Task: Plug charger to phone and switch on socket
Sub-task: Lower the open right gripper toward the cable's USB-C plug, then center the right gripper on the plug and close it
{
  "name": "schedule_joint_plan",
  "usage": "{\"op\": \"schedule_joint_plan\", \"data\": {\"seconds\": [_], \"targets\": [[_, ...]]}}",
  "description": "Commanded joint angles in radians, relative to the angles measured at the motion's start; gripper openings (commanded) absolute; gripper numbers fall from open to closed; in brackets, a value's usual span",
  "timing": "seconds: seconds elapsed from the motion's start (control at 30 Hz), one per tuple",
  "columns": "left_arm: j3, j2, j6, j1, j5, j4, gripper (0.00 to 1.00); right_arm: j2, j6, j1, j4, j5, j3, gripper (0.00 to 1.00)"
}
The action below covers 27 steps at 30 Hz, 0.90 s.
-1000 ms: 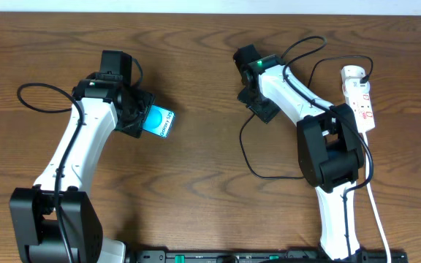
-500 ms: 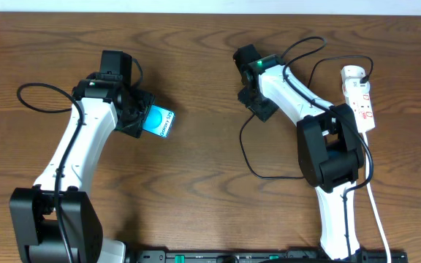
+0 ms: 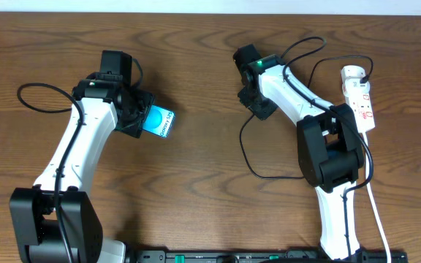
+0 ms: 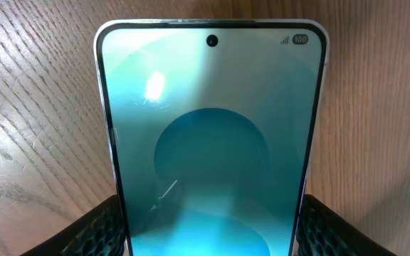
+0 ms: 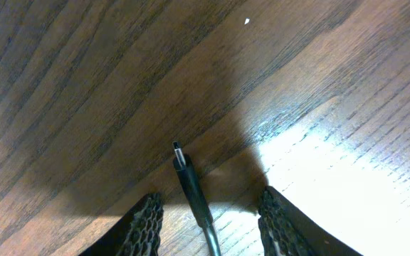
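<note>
The phone [image 3: 161,122], its cyan screen up, is held up above the wooden table with my left gripper [image 3: 139,119] shut on its near end. In the left wrist view the phone [image 4: 212,128] fills the frame and a dark pad [image 4: 109,224] presses each long edge. The charger is a thin black cable [image 3: 248,157] looping over the table. Its small plug tip [image 5: 182,167] lies flat between the fingers of my right gripper [image 5: 211,206]. Those jaws stand open, with a gap on both sides of the cable. The socket [image 3: 362,98] is a white strip at the far right.
A white cord [image 3: 377,212] runs from the socket toward the front edge, past the right arm's base. The black cable curls behind the right arm up to the socket's far end [image 3: 366,75]. Bare wood lies between the two arms.
My right gripper's jaws have narrowed around the charger's plug tip. The left gripper and the phone have not moved.
</note>
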Motion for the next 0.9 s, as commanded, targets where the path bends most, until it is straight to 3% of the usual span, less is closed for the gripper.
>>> {"op": "schedule_joint_plan", "data": {"seconds": [0.0, 0.87], "targets": [[-0.002, 0.0, 0.018, 0.0, 0.002, -0.003, 0.07, 0.024, 0.006, 0.011, -0.002, 0.005, -0.003, 0.41], [-0.002, 0.0, 0.025, 0.0, 0.002, -0.007, 0.08, 0.024, -0.005, 0.011, 0.028, 0.024, -0.003, 0.41]]}}
